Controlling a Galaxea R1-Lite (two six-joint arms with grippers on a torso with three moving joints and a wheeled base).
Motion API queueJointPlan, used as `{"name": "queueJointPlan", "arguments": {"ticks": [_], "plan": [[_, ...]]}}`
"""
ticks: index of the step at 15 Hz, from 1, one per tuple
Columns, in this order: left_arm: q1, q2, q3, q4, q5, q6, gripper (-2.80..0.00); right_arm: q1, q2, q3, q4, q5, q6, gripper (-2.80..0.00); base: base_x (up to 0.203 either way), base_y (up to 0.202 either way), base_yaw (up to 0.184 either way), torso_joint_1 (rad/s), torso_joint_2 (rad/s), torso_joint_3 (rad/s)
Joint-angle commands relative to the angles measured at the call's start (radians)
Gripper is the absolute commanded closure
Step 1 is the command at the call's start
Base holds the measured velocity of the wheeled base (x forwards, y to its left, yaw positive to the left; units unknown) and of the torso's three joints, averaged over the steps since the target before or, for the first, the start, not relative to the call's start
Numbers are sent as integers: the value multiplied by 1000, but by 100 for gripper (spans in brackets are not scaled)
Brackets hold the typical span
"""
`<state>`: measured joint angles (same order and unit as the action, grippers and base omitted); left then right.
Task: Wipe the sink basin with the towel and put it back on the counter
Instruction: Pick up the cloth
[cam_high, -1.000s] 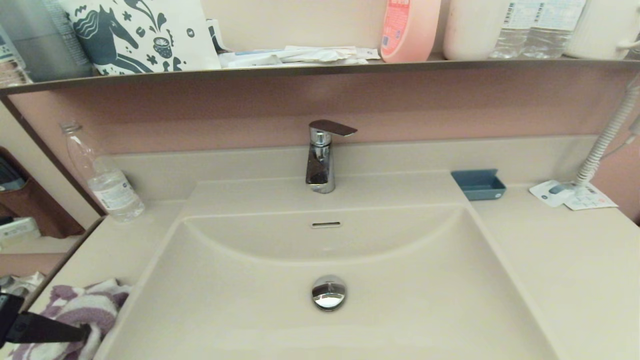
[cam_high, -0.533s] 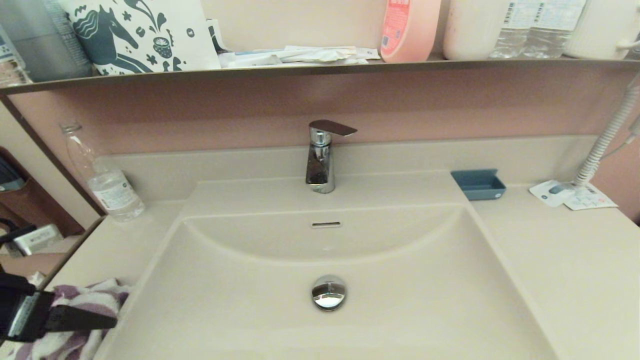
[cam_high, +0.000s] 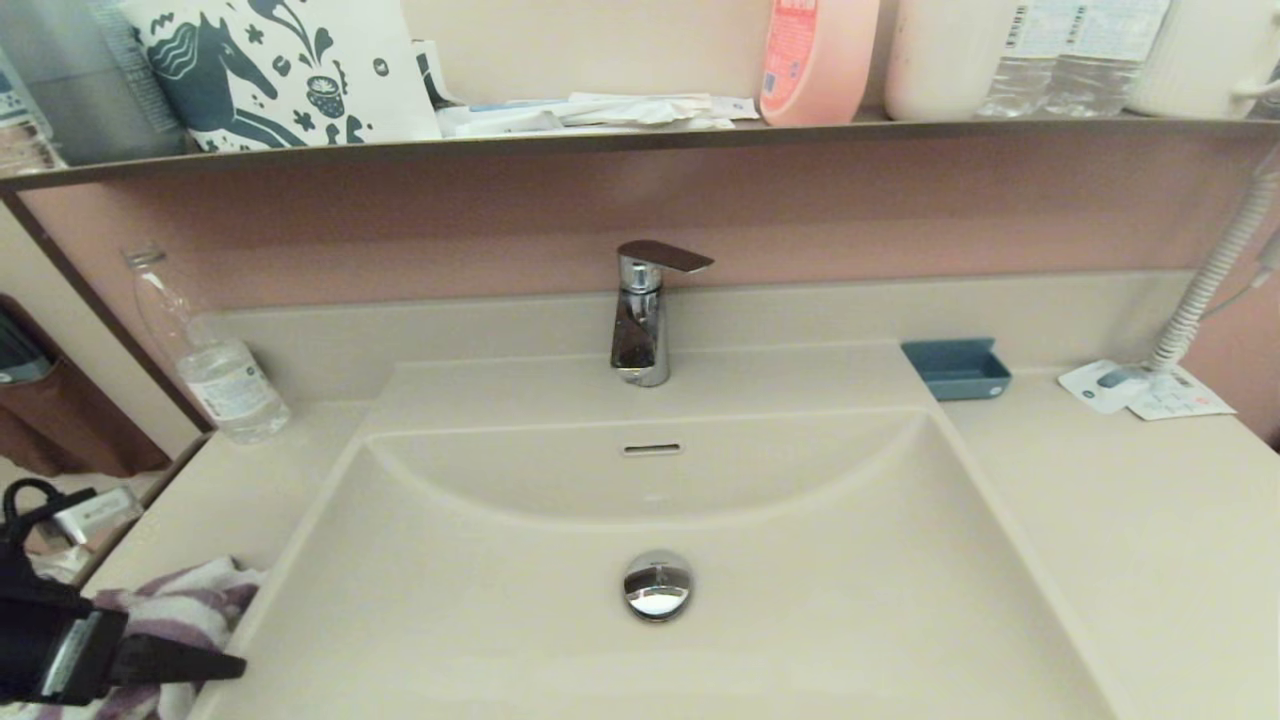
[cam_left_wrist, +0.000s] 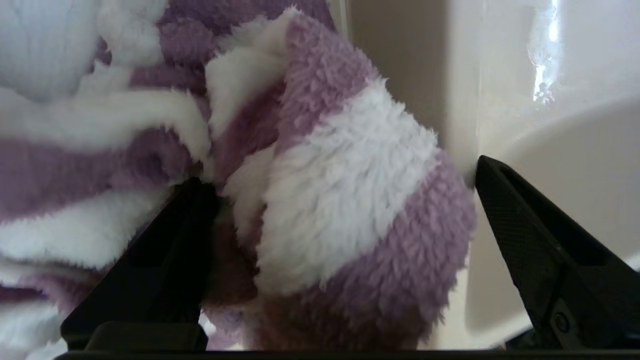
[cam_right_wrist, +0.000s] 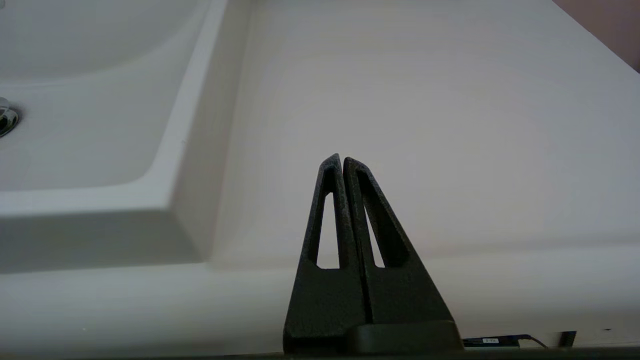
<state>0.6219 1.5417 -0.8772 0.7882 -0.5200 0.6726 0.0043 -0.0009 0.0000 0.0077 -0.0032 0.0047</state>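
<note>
The towel (cam_high: 185, 600) lies bunched on the counter (cam_high: 240, 480) left of the sink basin (cam_high: 800, 600), partly cut off. The left gripper (cam_left_wrist: 345, 172) straddles a fold with fingers wide; one may touch it. The right gripper (cam_right_wrist: 342, 159), fingers together, hovers over bare counter.

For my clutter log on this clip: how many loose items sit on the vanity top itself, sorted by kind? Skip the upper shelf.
Clear plastic bottle: 1
Striped towel, left gripper open around a fold: 1
Blue tray: 1
Paper card by the coiled cord: 1, possibly more sheets
Total: 4
</note>
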Motion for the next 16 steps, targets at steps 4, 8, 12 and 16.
{"name": "queueJointPlan", "arguments": {"ticks": [4, 8, 12, 16], "plan": [[1, 14, 111, -137, 0, 15, 0, 0, 1, 0, 0, 0, 0, 0, 0, 0, 0, 0, 0, 0], [1, 6, 118, -138, -3, 13, 0, 0, 1, 0, 0, 0, 0, 0, 0, 0, 0, 0, 0, 0], [1, -41, 66, -134, -6, -4, 0, 0, 1, 0, 0, 0, 0, 0, 0, 0, 0, 0, 0, 0], [1, -91, -93, -8, -6, -54, 0, 0, 1, 0, 0, 0, 0, 0, 0, 0, 0, 0, 0, 0]]}}
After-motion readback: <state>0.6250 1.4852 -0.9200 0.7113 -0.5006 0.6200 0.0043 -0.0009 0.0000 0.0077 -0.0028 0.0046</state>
